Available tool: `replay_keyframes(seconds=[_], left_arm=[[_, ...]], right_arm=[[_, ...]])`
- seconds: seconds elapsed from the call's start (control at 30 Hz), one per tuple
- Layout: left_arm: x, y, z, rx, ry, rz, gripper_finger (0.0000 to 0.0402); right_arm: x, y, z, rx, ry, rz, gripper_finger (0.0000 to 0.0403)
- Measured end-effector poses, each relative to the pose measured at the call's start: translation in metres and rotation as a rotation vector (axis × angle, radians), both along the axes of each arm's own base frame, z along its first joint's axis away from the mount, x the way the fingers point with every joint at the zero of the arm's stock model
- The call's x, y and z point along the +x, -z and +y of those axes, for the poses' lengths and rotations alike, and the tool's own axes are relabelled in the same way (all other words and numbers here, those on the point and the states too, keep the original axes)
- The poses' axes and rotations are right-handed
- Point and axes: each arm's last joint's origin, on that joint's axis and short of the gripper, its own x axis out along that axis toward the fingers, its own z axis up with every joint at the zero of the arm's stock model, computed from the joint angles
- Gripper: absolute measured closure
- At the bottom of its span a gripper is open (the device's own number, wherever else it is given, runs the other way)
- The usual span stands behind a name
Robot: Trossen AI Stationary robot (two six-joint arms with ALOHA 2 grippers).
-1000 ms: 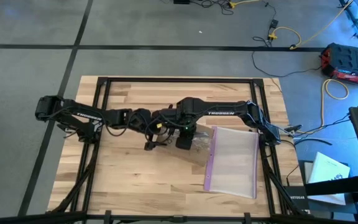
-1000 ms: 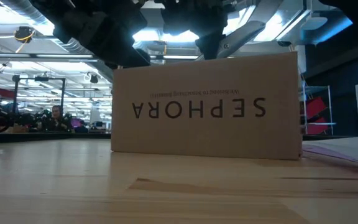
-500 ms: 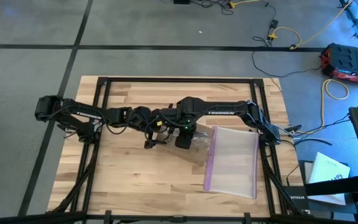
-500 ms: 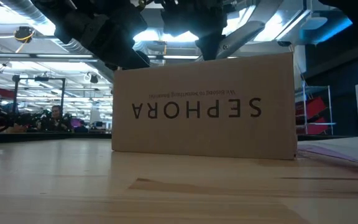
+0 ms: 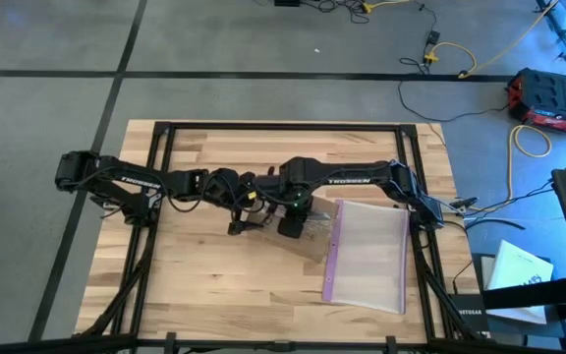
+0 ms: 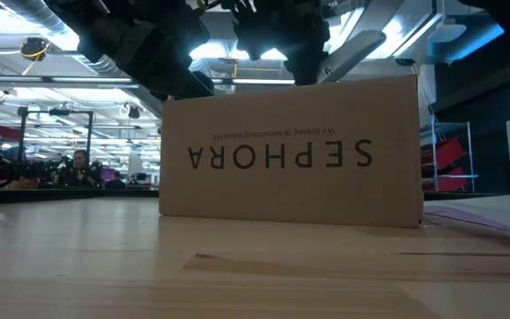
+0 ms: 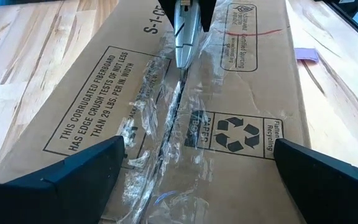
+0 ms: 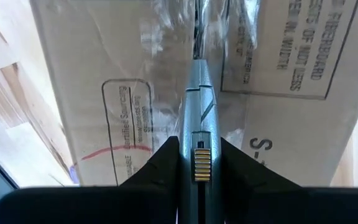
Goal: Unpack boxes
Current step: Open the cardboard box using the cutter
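Matt corrugated cardboard box (image 7: 104,106), crinkled glossy clear tape (image 7: 160,124)

I see even overhead light; ceiling lamps (image 6: 237,53) glare upper centre, tape (image 7: 166,124) glints, near table (image 6: 237,283) blurred.

Clear bag (image 5: 368,254), knife tool (image 8: 197,146), table (image 5: 214,285).

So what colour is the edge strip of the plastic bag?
Purple, along the clear bag's left edge; the high view shows it best.
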Motion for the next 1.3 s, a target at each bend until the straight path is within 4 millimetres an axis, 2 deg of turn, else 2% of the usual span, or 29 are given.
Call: replay_keyframes(seconds=[1.03,1.3], left_arm=[[0.000,0.000,0.000,0.012,0.011,-0.001,0.0002],[0.002,-0.003,0.000,-0.026,0.098,-0.015,0.0002]], right_arm=[[-0.002,-0.001,0.018,0.005,0.046,0.012,0.0346],[-0.001,-0.002,0.018,-0.001,0.043,0.007,0.0346]])
